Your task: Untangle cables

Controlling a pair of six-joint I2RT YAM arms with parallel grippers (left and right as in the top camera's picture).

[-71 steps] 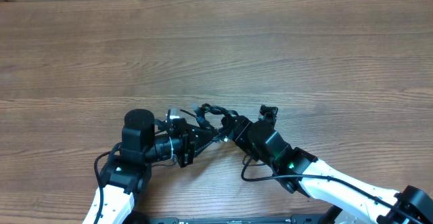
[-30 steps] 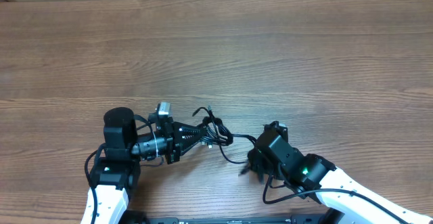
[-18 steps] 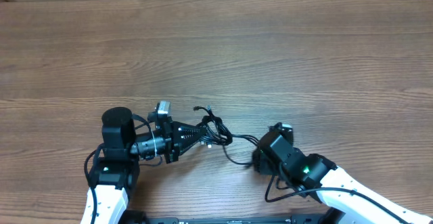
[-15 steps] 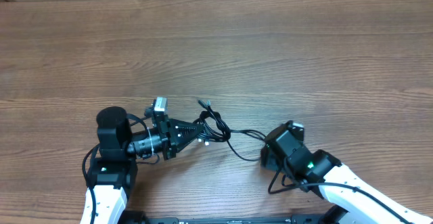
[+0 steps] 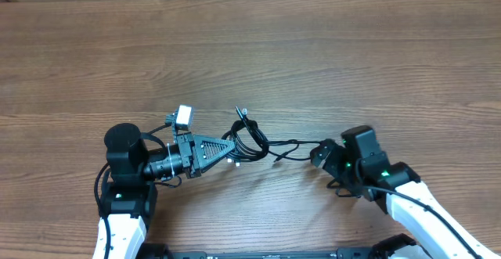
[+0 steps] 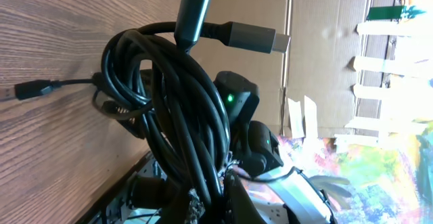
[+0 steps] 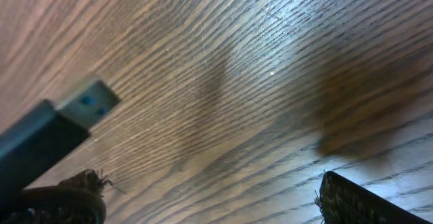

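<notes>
The black cables [image 5: 250, 140] are bunched in a knot held up above the wooden table [image 5: 313, 55]. My left gripper [image 5: 228, 148] is shut on the knot's left side. In the left wrist view the looped cords [image 6: 183, 116] rise from between my fingers [image 6: 213, 204], with a grey plug [image 6: 250, 38] on top and a small plug [image 6: 30, 88] hanging above the wood. One cord [image 5: 293, 143] stretches right to my right gripper [image 5: 319, 152]. In the right wrist view its jaws [image 7: 213, 207] stand wide apart, and a blue-tipped USB plug [image 7: 74, 116] sits by the left finger.
My right arm [image 6: 237, 109] with its green light shows behind the knot in the left wrist view. Cardboard boxes [image 6: 325, 48] stand beyond the table. Both arm bases sit at the table's near edge.
My right gripper has moved right and away from the knot, drawing one cord out straight. My left gripper has shifted slightly left, and the knot has turned with it.
</notes>
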